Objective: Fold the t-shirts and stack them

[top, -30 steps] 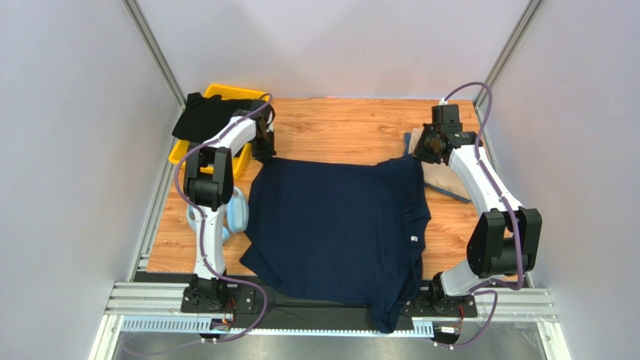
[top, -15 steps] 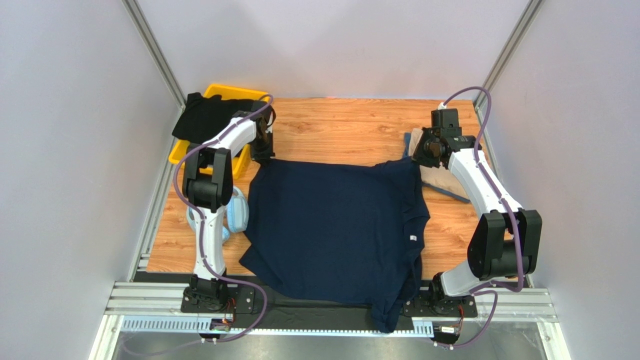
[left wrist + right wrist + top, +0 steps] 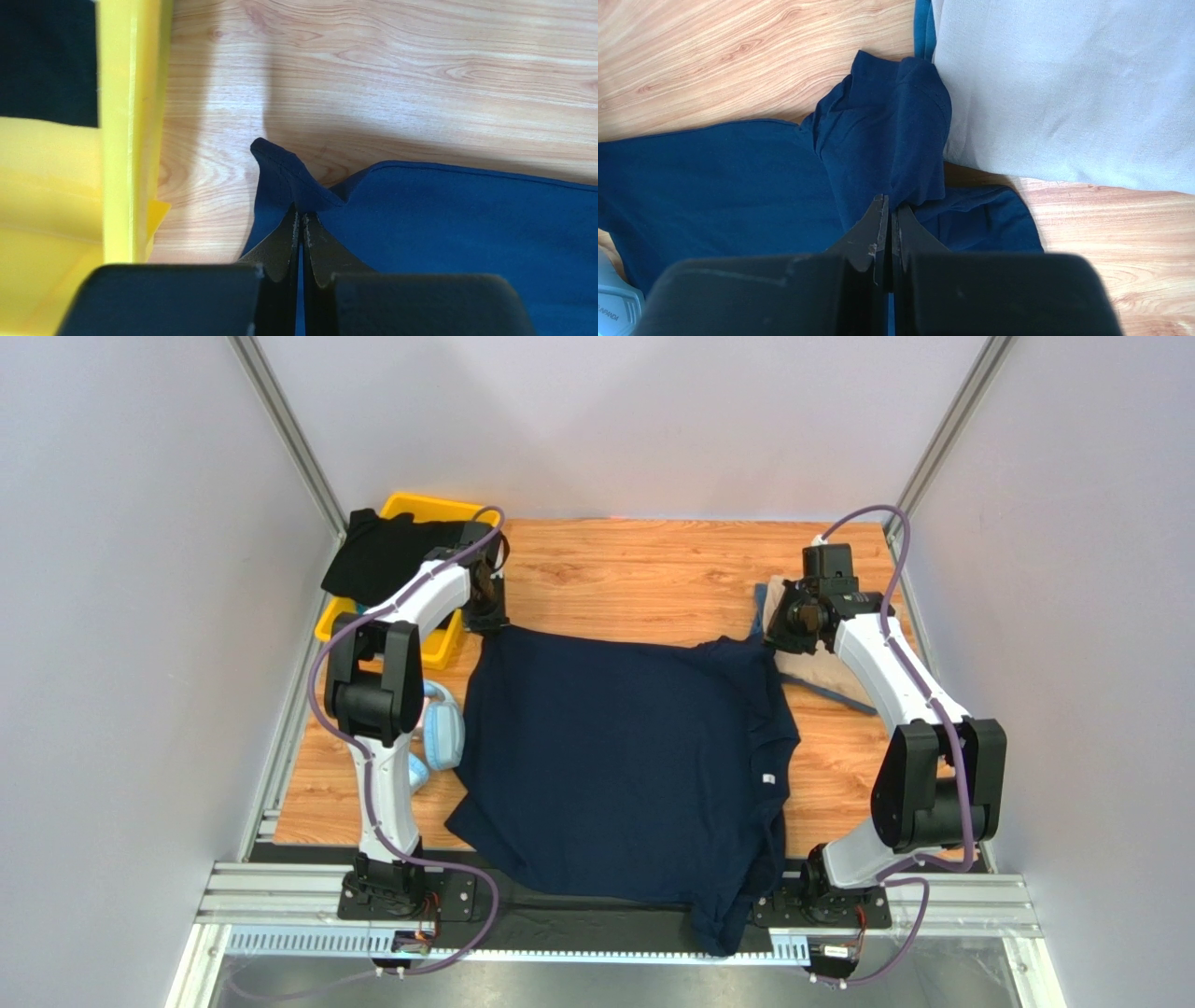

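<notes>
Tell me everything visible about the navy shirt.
The navy shirt is dark-blue cloth, spread mostly flat on the wooden table, its near end hanging over the edge. A white tag shows near its right side. The left gripper and right gripper are each shut on a far corner, the right one bunched.

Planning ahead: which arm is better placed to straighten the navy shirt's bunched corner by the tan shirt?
Right. The right gripper pinches the navy shirt beside the tan shirt; the left gripper holds the opposite corner by the yellow bin.
</notes>
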Controlling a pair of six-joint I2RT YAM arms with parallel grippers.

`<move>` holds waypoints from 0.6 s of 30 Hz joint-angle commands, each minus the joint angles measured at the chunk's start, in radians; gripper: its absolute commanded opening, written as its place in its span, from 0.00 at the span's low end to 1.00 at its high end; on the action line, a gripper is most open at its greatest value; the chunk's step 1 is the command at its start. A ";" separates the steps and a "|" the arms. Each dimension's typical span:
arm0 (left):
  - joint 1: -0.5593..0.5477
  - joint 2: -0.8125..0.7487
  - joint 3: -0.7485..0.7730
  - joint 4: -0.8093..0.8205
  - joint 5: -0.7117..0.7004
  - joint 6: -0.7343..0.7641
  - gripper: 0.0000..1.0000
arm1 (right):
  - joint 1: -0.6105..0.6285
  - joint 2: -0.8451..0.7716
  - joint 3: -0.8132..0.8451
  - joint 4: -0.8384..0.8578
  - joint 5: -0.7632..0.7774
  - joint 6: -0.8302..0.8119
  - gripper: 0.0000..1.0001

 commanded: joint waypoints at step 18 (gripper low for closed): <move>0.017 -0.225 -0.083 0.129 -0.070 0.021 0.00 | -0.036 -0.043 -0.045 0.059 0.007 0.000 0.00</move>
